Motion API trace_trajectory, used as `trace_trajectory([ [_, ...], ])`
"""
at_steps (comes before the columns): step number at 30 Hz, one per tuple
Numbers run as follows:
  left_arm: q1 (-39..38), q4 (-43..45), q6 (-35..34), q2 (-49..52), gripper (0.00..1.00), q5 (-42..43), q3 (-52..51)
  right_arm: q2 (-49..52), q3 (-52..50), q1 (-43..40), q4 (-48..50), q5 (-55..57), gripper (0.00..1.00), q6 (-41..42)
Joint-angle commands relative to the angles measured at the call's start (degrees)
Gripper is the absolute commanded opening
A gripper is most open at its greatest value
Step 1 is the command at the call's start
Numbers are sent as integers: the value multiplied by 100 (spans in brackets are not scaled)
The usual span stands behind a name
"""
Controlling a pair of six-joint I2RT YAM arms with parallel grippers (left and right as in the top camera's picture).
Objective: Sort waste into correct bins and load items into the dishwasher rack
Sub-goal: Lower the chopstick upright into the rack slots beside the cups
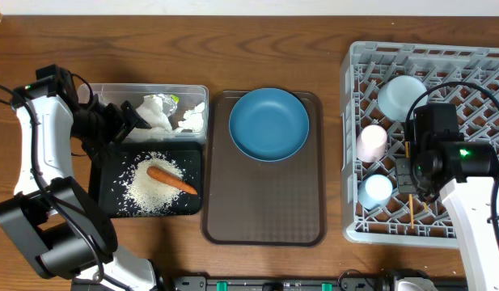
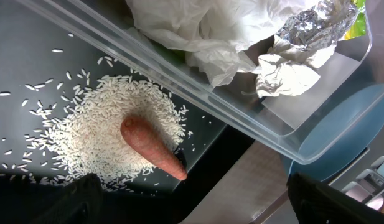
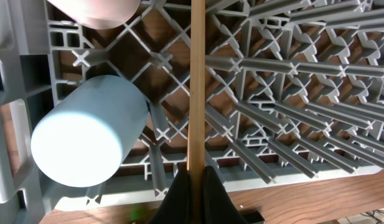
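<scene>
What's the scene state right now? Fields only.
clear tub: crumpled napkins, foil
black tray: rice, carrot lying on it
brown serving tray: blue plate
rack: light blue bowl, pink cup, light blue cup
left jaws: open, over the tub-tray border
right jaws: shut on wooden chopstick, over rack

Carrot (image 1: 171,179) on rice (image 1: 146,196) in the shallow tray (image 1: 104,173), tub (image 1: 203,94) behind it, rack (image 1: 427,50) far right.

Left tool (image 1: 134,121) gapes wide, its arm bent; right tool (image 3: 196,180) pinched tight, pointing down
</scene>
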Motion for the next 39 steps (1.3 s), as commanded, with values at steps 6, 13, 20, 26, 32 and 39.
trace_trajectory([
  [6, 13, -37, 33, -94, 98, -52, 101, 404, -20, -138, 129, -39, 2, 57],
  [13, 13, -37, 33, -94, 98, -52, 101, 636, -20, -138, 214, -42, 19, 59],
  [20, 13, -37, 33, -94, 98, -52, 101, 634, -20, -138, 210, -87, 52, 59],
  [26, 13, -37, 33, -94, 98, -52, 101, 616, -2, -138, 192, -439, 51, 125],
  [32, 13, -37, 33, -94, 98, -52, 101, 365, 144, -138, 210, -1211, 55, 122],
  [39, 13, -37, 33, -94, 98, -52, 101, -219, 227, -138, 614, -2583, 70, 122],
])
